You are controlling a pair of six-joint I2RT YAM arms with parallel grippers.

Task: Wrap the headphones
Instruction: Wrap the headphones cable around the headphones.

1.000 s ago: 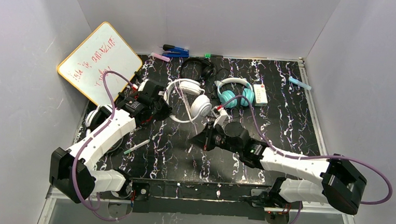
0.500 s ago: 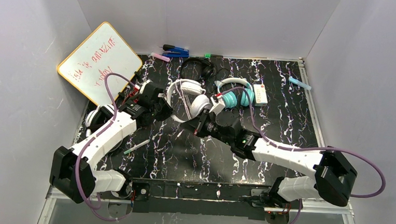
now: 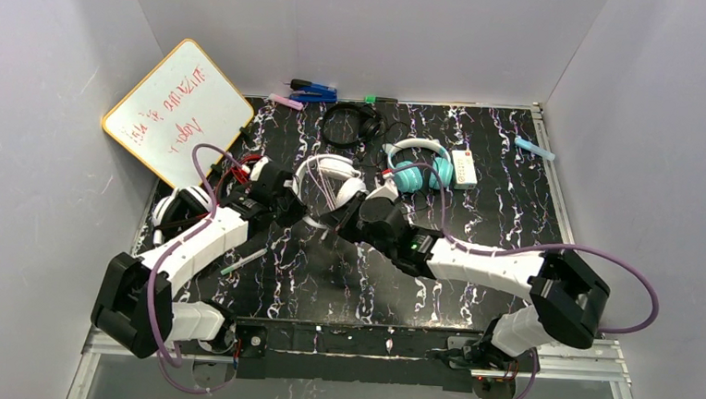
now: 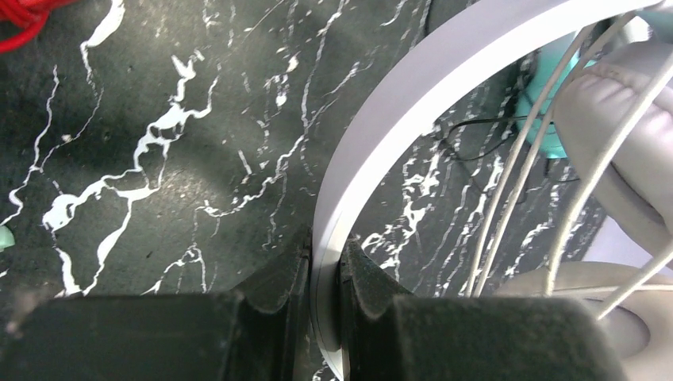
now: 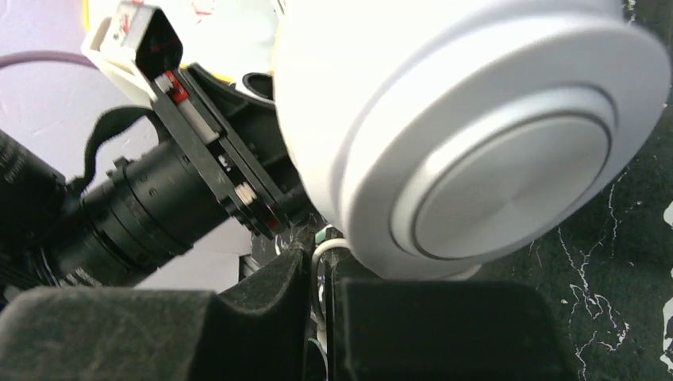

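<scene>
The all-white headphones (image 3: 325, 172) are held up over the middle of the table, with their white cord (image 4: 516, 175) wound in several strands across the cups. My left gripper (image 4: 325, 262) is shut on their flat white headband (image 4: 373, 135). My right gripper (image 5: 321, 262) sits right under one white ear cup (image 5: 476, 135), its jaws nearly together with a loop of the white cord (image 5: 325, 248) between them. Teal headphones (image 3: 416, 171), small black headphones (image 3: 354, 121) and white-and-black headphones (image 3: 177, 209) lie on the table. A red cord (image 3: 231, 164) shows behind the left wrist.
A whiteboard (image 3: 177, 105) leans at the back left. Markers and a blue tool (image 3: 311, 91) lie along the back edge. A white box (image 3: 465, 167) sits by the teal headphones, a light-blue marker (image 3: 535, 149) at the right, a green-tipped pen (image 3: 244, 261) near the left arm.
My right gripper has swung toward the back and slightly left from the table's middle to the white ear cup, close to the left gripper. The left gripper shifted slightly down with the headband.
</scene>
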